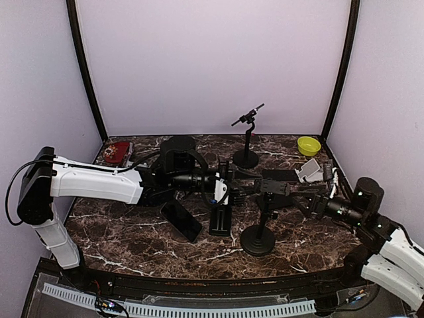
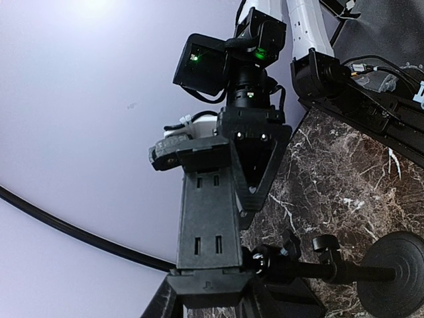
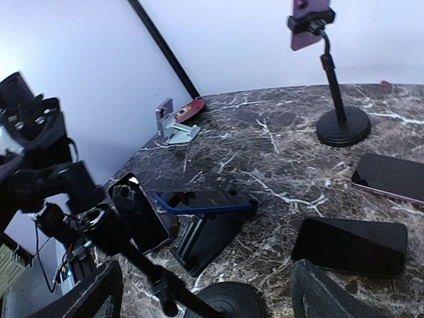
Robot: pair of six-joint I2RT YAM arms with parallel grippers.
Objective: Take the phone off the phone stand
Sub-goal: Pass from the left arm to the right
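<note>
The phone stand [image 1: 258,238] has a round black base, a thin pole and a dark grey clamp [image 2: 209,218] on top. That clamp is empty and shows its bare plate from above. In the left wrist view the clamp shows no phone in it. My left gripper [image 1: 228,189] reaches in from the left and is shut on the clamp's end [image 2: 205,285]. My right gripper [image 3: 209,298] stands open on the stand's right side [image 1: 299,199], with the stand's base well below its fingers and nothing held.
A blue-edged phone [image 3: 205,199] lies on a low black stand. Loose phones [image 3: 351,245] [image 3: 391,175] lie on the marble, another [image 1: 180,220] near the left arm. A second pole stand [image 1: 246,156] is at the back. A yellow bowl [image 1: 309,146] sits back right.
</note>
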